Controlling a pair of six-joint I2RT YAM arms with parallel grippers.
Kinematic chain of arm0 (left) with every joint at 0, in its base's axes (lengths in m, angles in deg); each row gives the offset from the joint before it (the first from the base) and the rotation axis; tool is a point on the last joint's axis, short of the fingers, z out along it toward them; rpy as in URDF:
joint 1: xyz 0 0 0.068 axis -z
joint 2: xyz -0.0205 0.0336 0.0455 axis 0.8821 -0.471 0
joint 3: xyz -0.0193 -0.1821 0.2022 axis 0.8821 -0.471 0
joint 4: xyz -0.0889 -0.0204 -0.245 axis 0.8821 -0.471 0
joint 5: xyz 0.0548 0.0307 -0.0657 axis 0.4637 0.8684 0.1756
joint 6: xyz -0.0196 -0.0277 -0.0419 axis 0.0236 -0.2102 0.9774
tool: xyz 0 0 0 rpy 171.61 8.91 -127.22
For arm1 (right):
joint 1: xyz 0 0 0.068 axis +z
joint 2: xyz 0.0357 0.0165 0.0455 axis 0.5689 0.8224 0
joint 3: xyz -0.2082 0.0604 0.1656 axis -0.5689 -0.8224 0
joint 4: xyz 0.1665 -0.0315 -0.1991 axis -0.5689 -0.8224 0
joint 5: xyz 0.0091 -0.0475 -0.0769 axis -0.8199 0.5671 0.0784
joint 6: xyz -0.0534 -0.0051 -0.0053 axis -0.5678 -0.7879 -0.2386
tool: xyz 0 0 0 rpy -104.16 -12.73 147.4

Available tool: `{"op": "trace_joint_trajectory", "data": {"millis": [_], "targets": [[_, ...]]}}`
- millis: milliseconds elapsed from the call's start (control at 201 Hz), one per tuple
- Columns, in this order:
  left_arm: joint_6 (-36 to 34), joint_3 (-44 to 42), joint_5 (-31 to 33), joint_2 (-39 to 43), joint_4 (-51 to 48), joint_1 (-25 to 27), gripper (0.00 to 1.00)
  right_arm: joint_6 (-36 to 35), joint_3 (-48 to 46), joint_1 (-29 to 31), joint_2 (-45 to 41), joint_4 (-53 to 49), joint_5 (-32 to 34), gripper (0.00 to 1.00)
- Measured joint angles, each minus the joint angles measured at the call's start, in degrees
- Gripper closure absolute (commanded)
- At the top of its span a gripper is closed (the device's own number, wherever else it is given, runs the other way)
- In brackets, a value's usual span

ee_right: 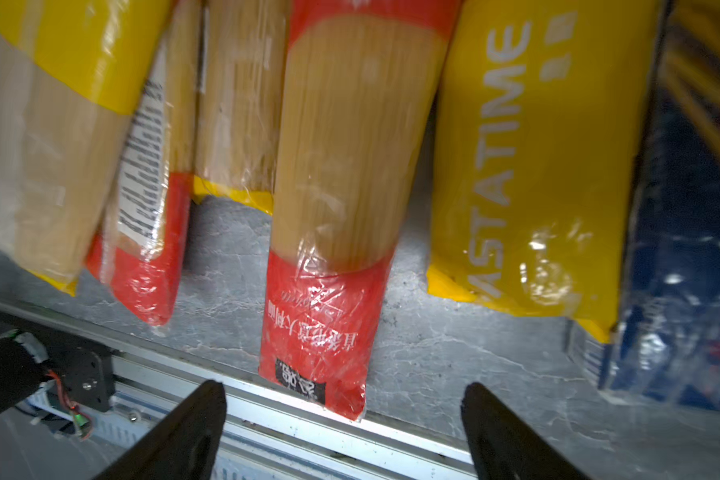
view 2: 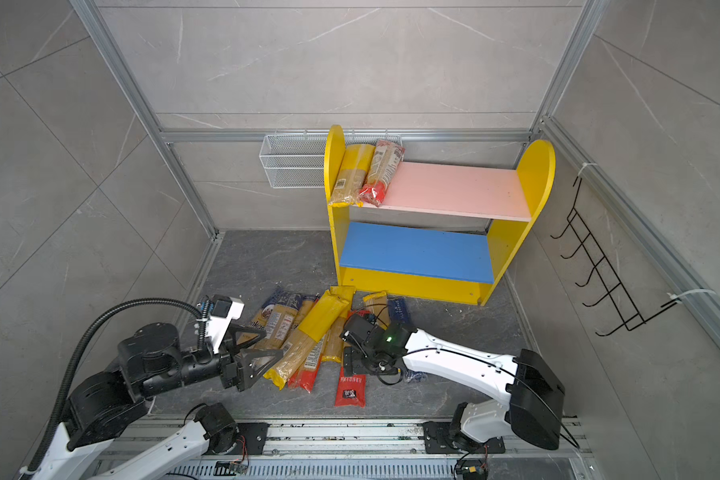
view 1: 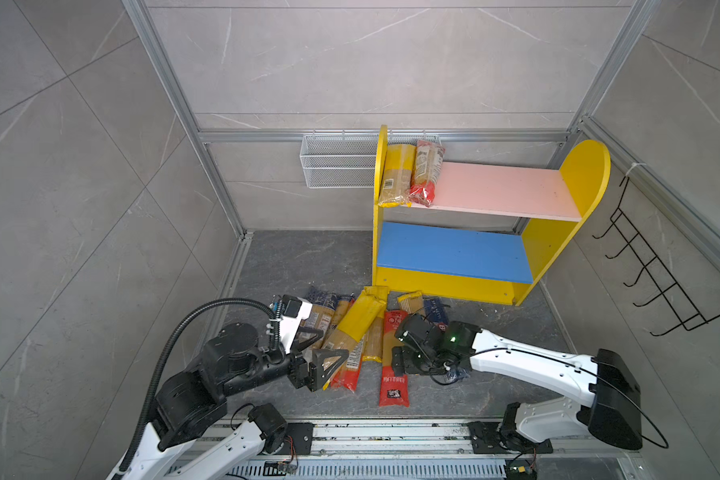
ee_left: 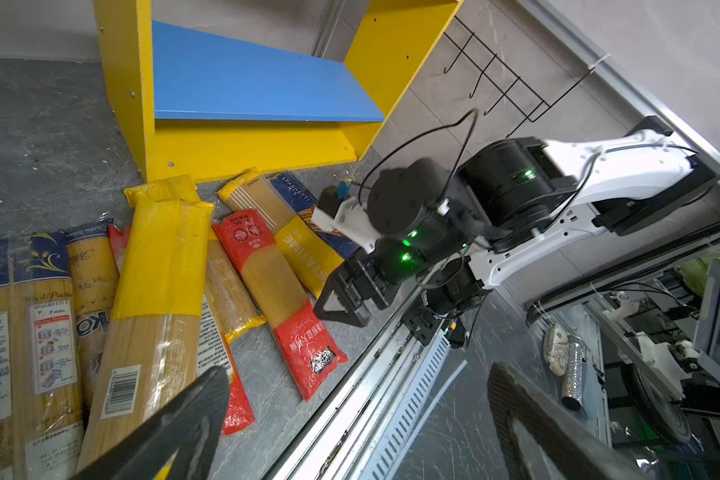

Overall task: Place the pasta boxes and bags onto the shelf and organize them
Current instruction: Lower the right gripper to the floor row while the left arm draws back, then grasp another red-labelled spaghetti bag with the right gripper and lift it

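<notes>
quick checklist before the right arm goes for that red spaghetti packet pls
1. right gripper open and empty: ok
2. red spaghetti packet between its fingers in the right wrist view: ok
3. nothing lying on top of that packet: ok
4. left gripper open, holding nothing: ok
5. room on the pink upper board: ok, only a yellow packet and a red-ended packet at one end
6. right gripper's height above the packet: cannot tell

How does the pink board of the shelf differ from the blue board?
The pink board is the upper one, the blue board the lower. The pink board carries a yellow packet and a red packet at its left end; the blue board carries nothing. Both are flat boards fixed between the same yellow side panels.
</notes>
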Motion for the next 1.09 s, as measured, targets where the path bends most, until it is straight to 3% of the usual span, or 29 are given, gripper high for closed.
{"op": "trace_joint_trajectory", "data": {"millis": [483,617,747,916,966,1095], "targets": [[1.99,3.28,2.99,7.02,-12.28,-0.04,0.0,5.92,-3.37,4.0,12.33,11.72,-0.66,0.09],[1.99,3.93,3.02,7.17,-13.0,-0.17,0.0,6.82,-2.75,4.02,14.95,12.57,-0.39,0.24],[1.99,4.04,3.02,6.75,-13.88,-0.2,0.0,7.17,-2.34,4.02,15.85,12.74,-0.2,0.59],[1.92,5.16,3.04,5.29,-14.01,-0.2,0.0,8.39,-2.51,4.0,13.2,12.83,-0.2,0.85],[1.9,5.31,3.06,4.87,-13.99,-0.2,0.0,8.22,-2.71,4.02,12.37,12.7,-0.15,1.0],[1.73,5.9,3.23,2.78,-13.99,-0.2,0.0,8.2,-3.28,4.02,10.45,10.95,-0.57,1.0]]}}
